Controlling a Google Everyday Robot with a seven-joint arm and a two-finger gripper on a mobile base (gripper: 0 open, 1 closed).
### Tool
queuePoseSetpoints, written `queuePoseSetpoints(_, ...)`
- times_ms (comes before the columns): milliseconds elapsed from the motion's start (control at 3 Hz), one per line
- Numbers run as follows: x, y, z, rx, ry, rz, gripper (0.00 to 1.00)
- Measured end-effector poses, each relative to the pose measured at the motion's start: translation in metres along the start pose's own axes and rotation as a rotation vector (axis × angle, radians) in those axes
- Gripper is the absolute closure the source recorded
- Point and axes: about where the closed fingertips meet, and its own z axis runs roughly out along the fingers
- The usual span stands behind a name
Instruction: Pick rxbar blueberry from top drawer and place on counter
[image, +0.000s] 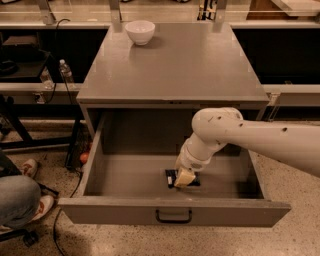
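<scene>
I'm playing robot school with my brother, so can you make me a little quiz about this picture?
1. True or false: the white bowl sits inside the top drawer.
2. Where is the gripper? A: on the counter. B: down in the drawer, at the rxbar blueberry. C: beside the bowl.
3. Fill in: the top drawer is pulled ____.
Key: 1 false, the bowl is on the counter. 2 B. 3 open.
</scene>
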Motion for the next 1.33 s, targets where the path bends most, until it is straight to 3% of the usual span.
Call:
queuePoseSetpoints(333,0.0,0.0,0.0,0.0,0.0,0.0,1.0)
queuePoseSetpoints(667,0.011,-0.012,-0.049,0.096,-0.019,0.005,1.0)
queuePoseSetpoints(1333,0.011,-0.036,-0.184,0.318,0.007,-0.083,1.0)
